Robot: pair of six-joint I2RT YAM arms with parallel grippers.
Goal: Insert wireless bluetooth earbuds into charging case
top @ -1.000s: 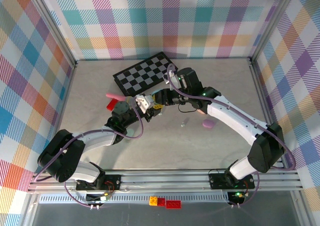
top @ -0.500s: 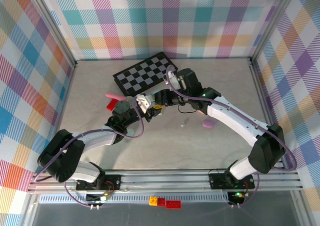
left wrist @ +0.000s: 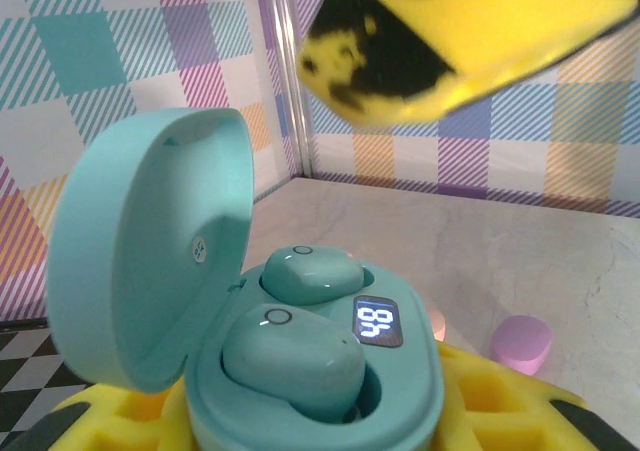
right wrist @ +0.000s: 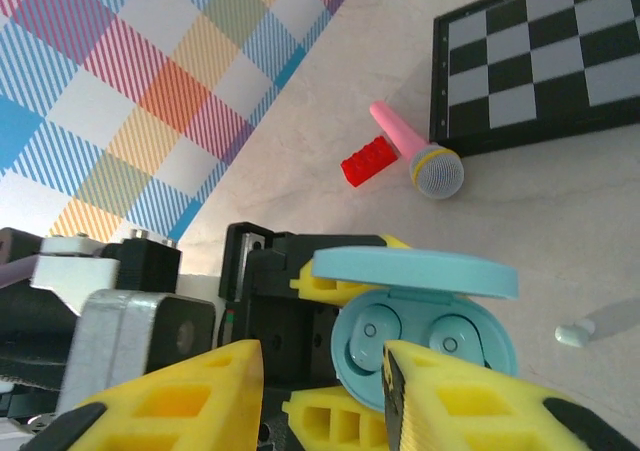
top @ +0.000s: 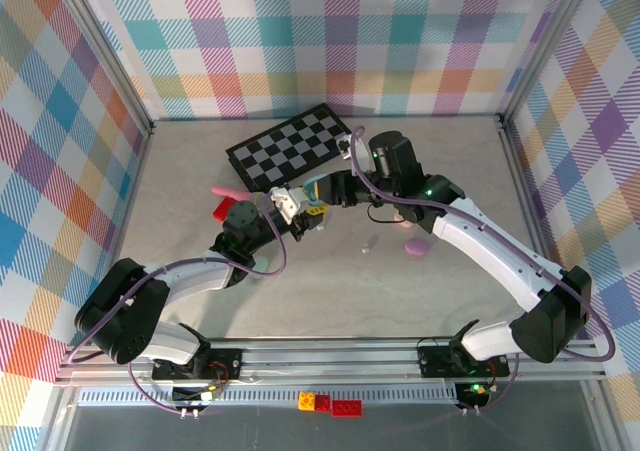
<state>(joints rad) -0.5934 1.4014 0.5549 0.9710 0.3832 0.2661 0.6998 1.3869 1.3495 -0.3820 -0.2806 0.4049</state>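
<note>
Both buds [left wrist: 300, 356] sit in the wells of the open case [left wrist: 150, 241], clamped in the L gripper [top: 308, 216], w/ the R gripper [right wrist: 322, 361] jaws apart & empty just above; buds likely light, hard, slick, so pinch across the domed body, min. force.

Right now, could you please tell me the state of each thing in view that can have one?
charging case: open, gripped off the table
earbuds: both seated inside the case
display: lit, showing digits
left gripper: shut on the charging case
right gripper: open, empty, just above the case
toy microphone: lying flat on the table
</note>
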